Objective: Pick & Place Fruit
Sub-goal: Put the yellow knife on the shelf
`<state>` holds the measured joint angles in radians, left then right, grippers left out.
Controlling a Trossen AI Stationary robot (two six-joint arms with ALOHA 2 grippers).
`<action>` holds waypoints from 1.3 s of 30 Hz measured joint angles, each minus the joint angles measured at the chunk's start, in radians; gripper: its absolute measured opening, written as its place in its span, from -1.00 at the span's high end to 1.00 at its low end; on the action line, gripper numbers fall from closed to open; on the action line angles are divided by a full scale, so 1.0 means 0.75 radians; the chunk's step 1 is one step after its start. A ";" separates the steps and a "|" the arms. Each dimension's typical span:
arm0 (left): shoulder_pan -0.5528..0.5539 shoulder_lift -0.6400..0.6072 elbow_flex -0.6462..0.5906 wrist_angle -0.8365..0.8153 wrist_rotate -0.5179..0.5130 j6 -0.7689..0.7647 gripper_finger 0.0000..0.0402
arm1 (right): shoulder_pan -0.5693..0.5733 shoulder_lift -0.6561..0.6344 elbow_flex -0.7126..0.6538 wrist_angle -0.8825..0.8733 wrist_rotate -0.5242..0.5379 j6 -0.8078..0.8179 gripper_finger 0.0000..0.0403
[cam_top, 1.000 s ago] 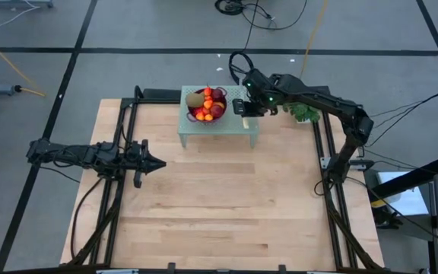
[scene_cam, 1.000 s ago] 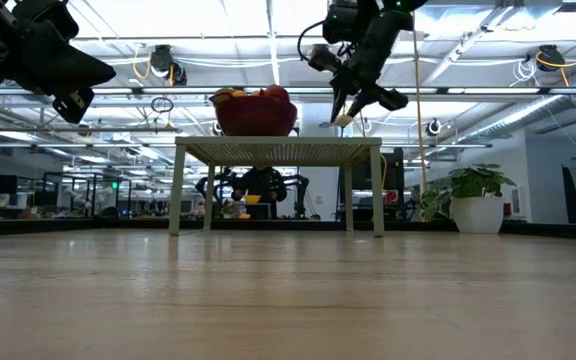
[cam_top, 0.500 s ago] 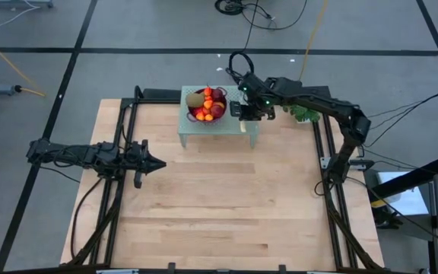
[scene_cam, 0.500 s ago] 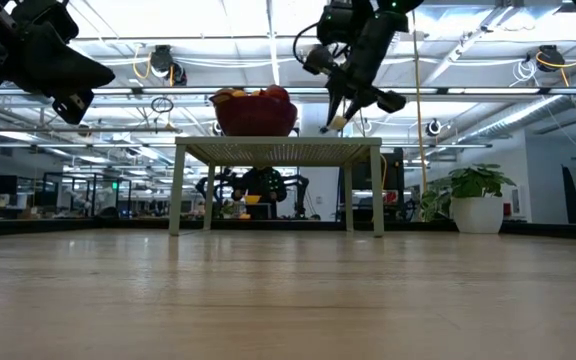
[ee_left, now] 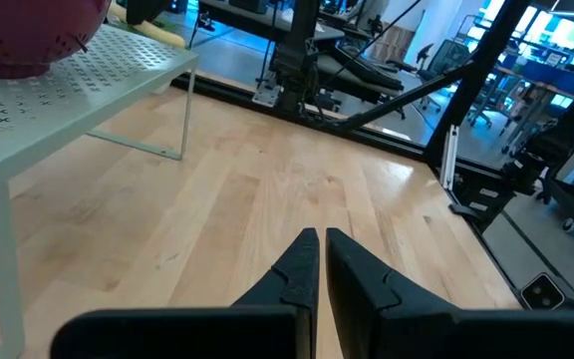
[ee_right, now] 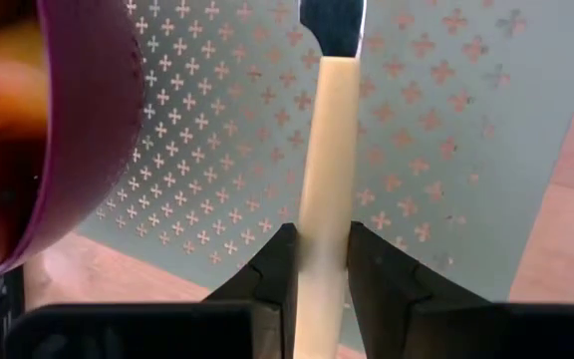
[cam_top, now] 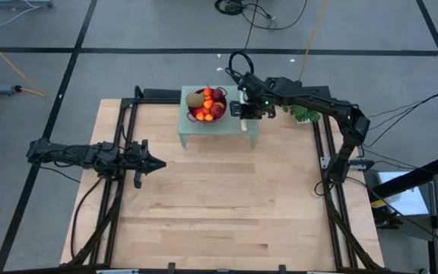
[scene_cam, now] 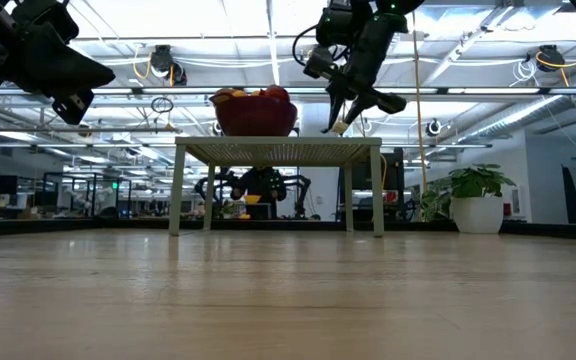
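Over the counter's (cam_top: 204, 198) far edge, the small perforated stand (cam_top: 253, 129) carried the purple bowl (cam_top: 206, 114) with all the fruit (cam_top: 207, 104) heaped inside. Within the last second the right gripper (cam_top: 243, 109) had slid from the stand's right edge toward the bowl, fingers (ee_right: 279, 261) clamped on the knife (ee_right: 324, 170); no fruit was picked yet. The left gripper (cam_top: 157, 163), fingers (ee_left: 302, 261) closed on nothing, waited near the counter's left edge.

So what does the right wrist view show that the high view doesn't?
Only the right wrist view shows the right gripper shut on the pale knife handle, blade end beyond. Only the high view shows the left gripper waiting shut over the table. Both show the purple bowl on the perforated stand.
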<state>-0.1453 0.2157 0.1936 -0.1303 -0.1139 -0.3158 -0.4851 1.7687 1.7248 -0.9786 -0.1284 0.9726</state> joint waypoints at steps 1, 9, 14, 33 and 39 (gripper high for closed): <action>0.000 0.000 0.000 0.000 0.000 0.000 0.89 | -0.003 -0.001 0.000 0.001 0.000 0.000 0.71; 0.000 0.000 0.000 0.000 0.000 -0.001 0.89 | -0.012 -0.001 -0.010 0.015 -0.003 -0.025 0.71; 0.000 0.000 0.000 0.001 0.000 -0.002 0.89 | -0.017 -0.001 -0.036 0.023 -0.003 -0.023 0.71; 0.000 0.000 0.000 0.000 0.000 -0.004 0.89 | -0.027 -0.001 -0.063 0.113 -0.004 -0.022 0.71; 0.000 0.000 0.000 0.000 0.004 -0.004 0.89 | -0.035 -0.001 -0.063 0.063 -0.003 -0.021 0.71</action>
<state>-0.1452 0.2157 0.1936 -0.1306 -0.1110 -0.3187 -0.5114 1.7676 1.6774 -0.9312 -0.1308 0.9569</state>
